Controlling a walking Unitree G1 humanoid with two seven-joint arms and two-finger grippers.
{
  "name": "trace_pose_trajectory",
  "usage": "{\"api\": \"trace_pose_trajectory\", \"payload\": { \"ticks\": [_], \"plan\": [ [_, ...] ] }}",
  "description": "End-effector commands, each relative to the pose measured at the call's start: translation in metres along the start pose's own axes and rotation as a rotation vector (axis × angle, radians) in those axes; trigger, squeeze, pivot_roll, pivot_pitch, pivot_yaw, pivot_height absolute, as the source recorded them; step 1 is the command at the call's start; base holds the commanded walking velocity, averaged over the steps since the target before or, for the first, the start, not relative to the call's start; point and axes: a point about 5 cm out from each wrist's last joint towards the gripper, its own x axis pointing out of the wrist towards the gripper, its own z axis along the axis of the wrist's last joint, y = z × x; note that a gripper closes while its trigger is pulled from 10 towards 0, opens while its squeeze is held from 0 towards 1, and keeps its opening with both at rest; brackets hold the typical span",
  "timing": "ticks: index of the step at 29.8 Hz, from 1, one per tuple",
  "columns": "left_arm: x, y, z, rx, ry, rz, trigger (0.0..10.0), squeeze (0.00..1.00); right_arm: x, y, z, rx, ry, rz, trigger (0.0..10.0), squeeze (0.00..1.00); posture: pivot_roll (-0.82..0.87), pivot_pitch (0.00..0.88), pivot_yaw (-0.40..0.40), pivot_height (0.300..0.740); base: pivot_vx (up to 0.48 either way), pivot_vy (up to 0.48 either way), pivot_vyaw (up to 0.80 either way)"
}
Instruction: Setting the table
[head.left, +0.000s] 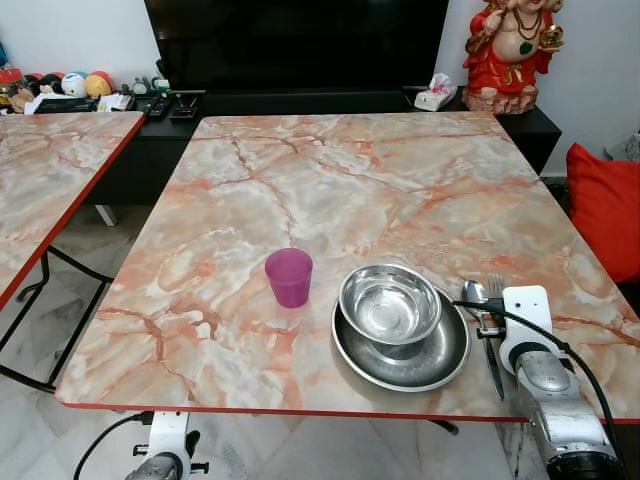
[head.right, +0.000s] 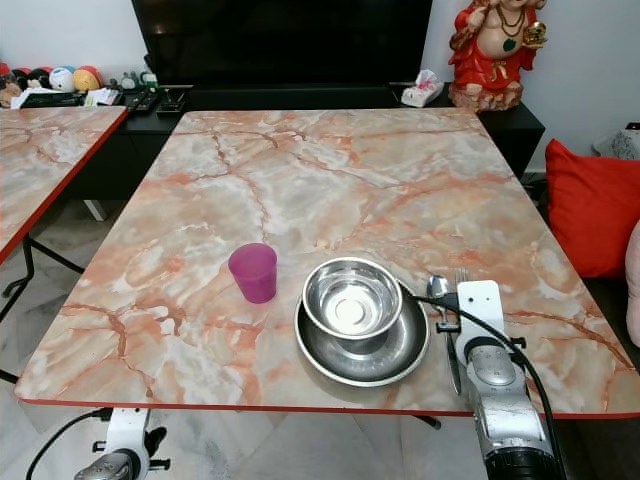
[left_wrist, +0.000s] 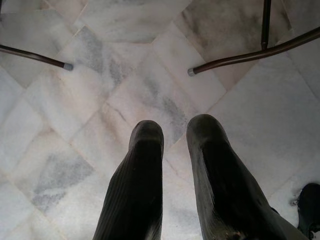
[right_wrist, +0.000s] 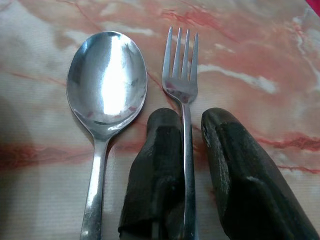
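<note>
On the marble-patterned table (head.left: 350, 180) near its front edge stands a pink cup (head.left: 289, 276). To its right a steel bowl (head.left: 390, 304) rests in a steel plate (head.left: 452, 358). Right of the plate lie a spoon (right_wrist: 106, 75) and a fork (right_wrist: 181, 65), side by side, heads pointing away from me. My right gripper (right_wrist: 192, 117) is down on the table, open, its fingers straddling the fork's handle; one finger touches it, the other stands a little apart. My left gripper (left_wrist: 175, 127) hangs below the table's front edge over the floor, open with nothing in it.
A second marble table (head.left: 50, 170) stands to the left across a gap. A dark TV cabinet (head.left: 300, 100) with a red statue (head.left: 510, 50) runs behind. A red cushion (head.left: 610, 210) sits at the right. Thin table legs (left_wrist: 250, 55) cross the tiled floor.
</note>
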Motion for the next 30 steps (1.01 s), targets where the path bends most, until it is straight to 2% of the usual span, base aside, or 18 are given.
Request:
{"api": "trace_pose_trajectory", "payload": {
  "ticks": [1,7,14,19,20,24,30],
  "plan": [
    [-0.001,0.006,-0.004,0.004,0.021,0.014,10.0,0.00,0.000,0.000,0.000,-0.002,-0.004,-0.021,10.0,0.00,0.02,0.000,0.048,0.740,0.000,0.000,0.00],
    [-0.001,0.006,-0.004,0.005,0.020,0.013,10.0,0.00,-0.002,-0.006,0.014,0.035,-0.096,-0.066,10.0,0.00,0.02,0.000,0.048,0.740,0.000,0.000,0.00],
    [-0.001,0.006,-0.003,0.008,0.019,0.012,10.0,0.00,-0.003,-0.010,0.024,0.044,-0.148,-0.104,10.0,0.00,0.02,0.000,0.048,0.740,0.000,0.000,0.00],
    [-0.001,0.006,-0.002,0.006,0.011,0.017,10.0,0.00,-0.009,-0.015,0.049,0.116,-0.346,-0.152,10.0,0.00,0.02,0.000,0.047,0.740,0.000,0.000,0.00],
    [-0.001,0.007,-0.002,0.004,0.008,0.021,10.0,0.00,-0.013,-0.014,0.058,0.150,-0.414,-0.145,10.0,0.00,0.02,0.000,0.045,0.740,0.000,0.000,0.00],
    [-0.001,0.007,-0.002,0.005,0.009,0.023,10.0,0.00,-0.023,-0.007,0.066,0.204,-0.512,-0.146,10.0,0.00,0.02,0.000,0.041,0.740,0.000,0.000,0.00],
    [-0.001,0.007,-0.003,-0.007,0.010,0.028,10.0,0.00,-0.027,-0.002,0.071,0.232,-0.575,-0.137,10.0,0.00,0.03,0.000,0.028,0.740,0.000,0.000,0.00]
  ]
}}
